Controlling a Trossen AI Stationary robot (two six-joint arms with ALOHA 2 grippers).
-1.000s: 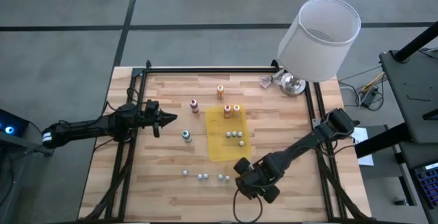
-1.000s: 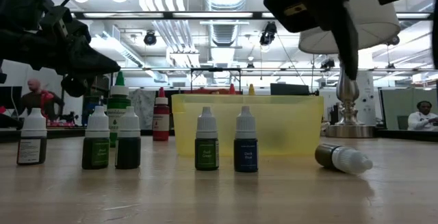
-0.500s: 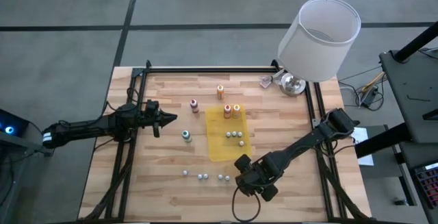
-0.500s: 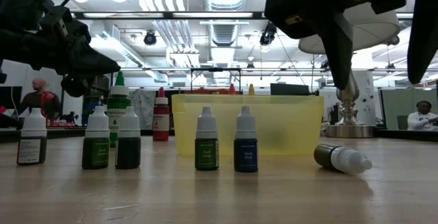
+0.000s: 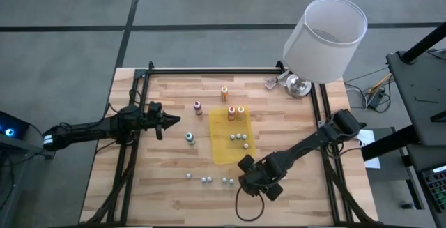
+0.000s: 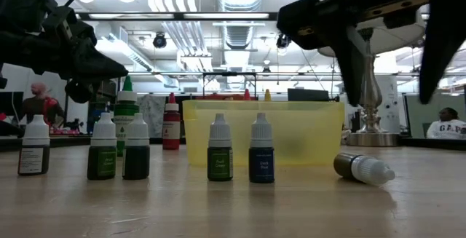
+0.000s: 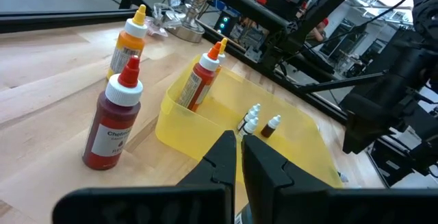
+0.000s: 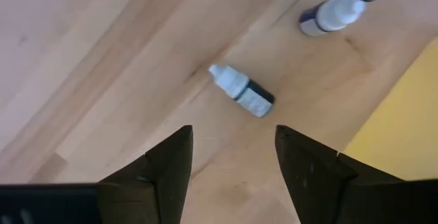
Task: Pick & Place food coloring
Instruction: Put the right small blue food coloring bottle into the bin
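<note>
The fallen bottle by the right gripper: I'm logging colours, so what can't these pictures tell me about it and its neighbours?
- Fallen bottle: colour unreadable; label too blurred in the right wrist view, not readable in the low view.
- Two standing bottles: right wrist view's edge cuts one.
- Small bottles in the yellow tray: too small from above; hidden behind its wall in the low view.

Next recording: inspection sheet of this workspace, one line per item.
Surface: wooden table, yellow tray on it.
Job's things: small white-capped bottles upright; one fallen bottle on its side.
Clutter: lamp at the far right corner.
Claws: left claw shut, empty, at the left; right claw open above the fallen bottle.
Cables: loop under the right arm.
Surroundings: seated person in the background.
</note>
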